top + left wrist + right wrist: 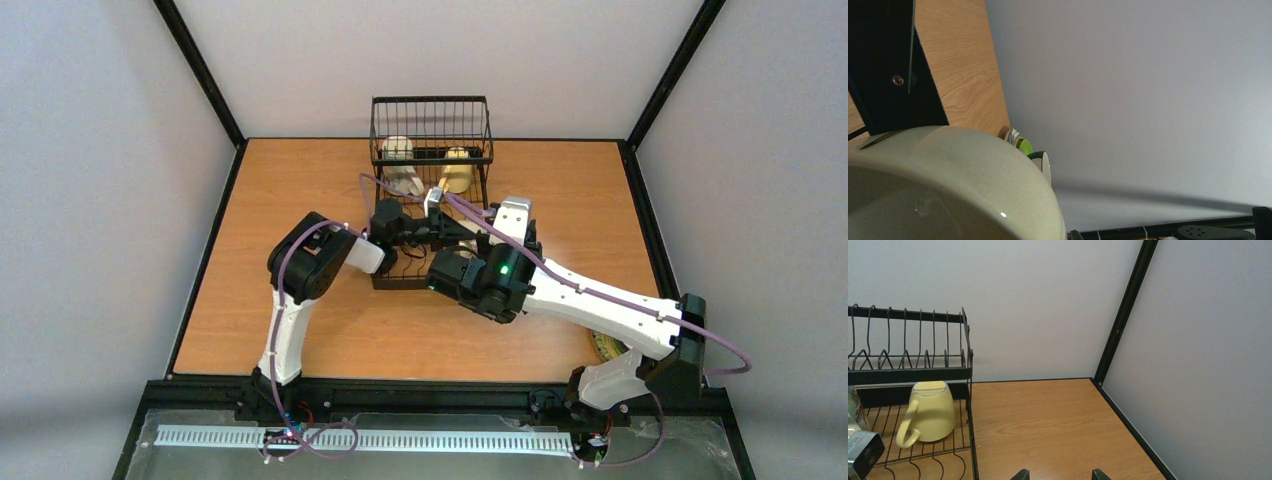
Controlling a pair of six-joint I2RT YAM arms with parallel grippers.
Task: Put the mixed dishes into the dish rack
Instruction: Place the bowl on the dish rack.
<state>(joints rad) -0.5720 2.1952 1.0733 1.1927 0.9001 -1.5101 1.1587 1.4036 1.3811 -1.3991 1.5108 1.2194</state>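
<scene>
The counter (300,200) carries the dish rack (908,374) at its far middle, and both my arms reach out over the rack's low slotted tray. I judge the job about a third done. The white mug (400,152) and the cream-yellow mug (933,412) sit at the far end of the rack, below the raised basket, the yellow one mouth-down with its handle to the left. Next in line is the white bowl (948,185) — its pale curved wall fills the lower left of my left wrist view, hard against the camera. My left tool (432,228) therefore looks closed on the bowl's rim, though the fingers themselves are hidden behind it. I take the bowl to be hanging over the tray on the near side of the mugs, not yet set down. Left to load, as far as I can see, is the lime-green plate (1024,145), lying on the counter toward the right wall. A dark-edged dish (1044,165) lies just beside it; I cannot tell which piece that is. My right tool (1059,475) is spread wide and holds nothing — its two fingertips show over bare counter just right of the rack, with the yellow mug ahead and to their left.
</scene>
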